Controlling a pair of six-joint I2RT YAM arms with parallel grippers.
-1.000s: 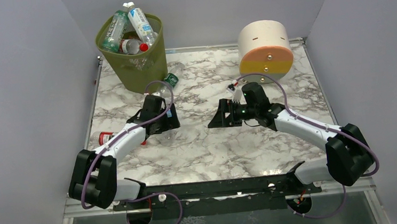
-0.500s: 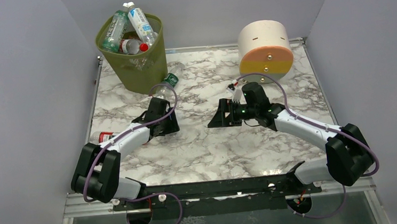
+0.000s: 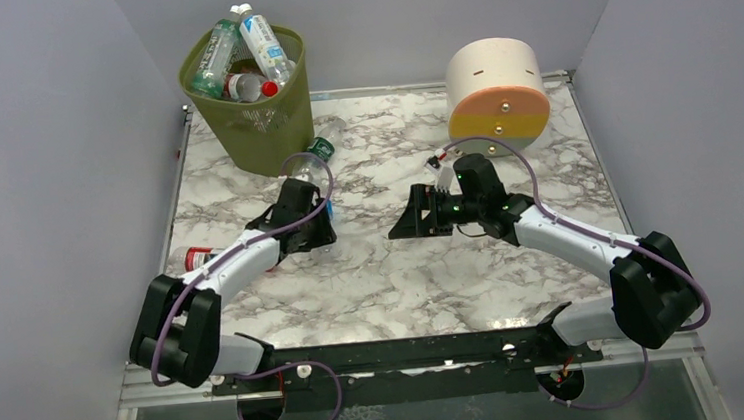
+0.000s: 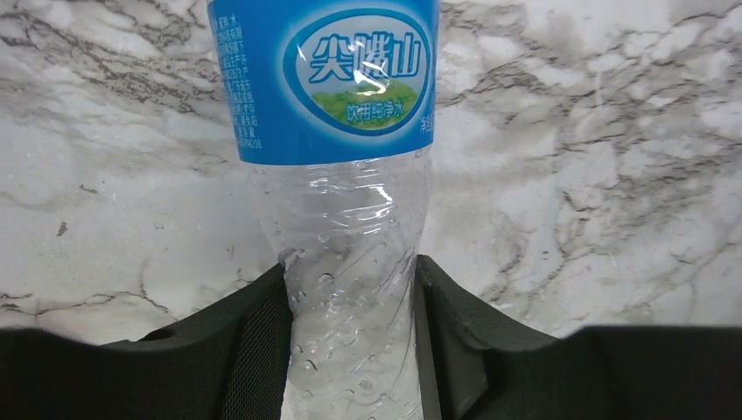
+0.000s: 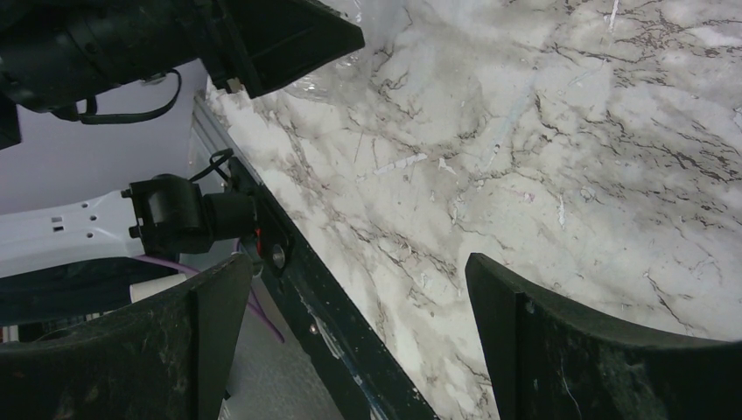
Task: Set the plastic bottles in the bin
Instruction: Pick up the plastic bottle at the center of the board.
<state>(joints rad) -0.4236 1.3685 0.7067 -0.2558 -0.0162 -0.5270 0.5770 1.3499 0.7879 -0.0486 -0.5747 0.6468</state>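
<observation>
My left gripper [image 4: 350, 284] is clamped on the clear body of a blue-labelled bottle [image 4: 325, 83], left of the table's [image 3: 403, 278] middle. My right gripper [image 5: 350, 293] stands wide apart near the centre, holding nothing. The bin [image 3: 253, 129] sits at the far left corner with several bottles [image 3: 256, 41] inside. A red-labelled bottle [image 3: 191, 256] lies by the left edge.

L arm [image 3: 230, 262] & R arm [image 3: 566, 239]: white link shells, black joint housings. Purple cable [image 3: 488, 140] looped along each. Fingers [image 5: 560, 350] matt black, wedge-shaped, scuffed. Green LED [image 3: 459, 206] lit at R wrist. Black base rail [image 3: 409, 352] w/ screws.
</observation>
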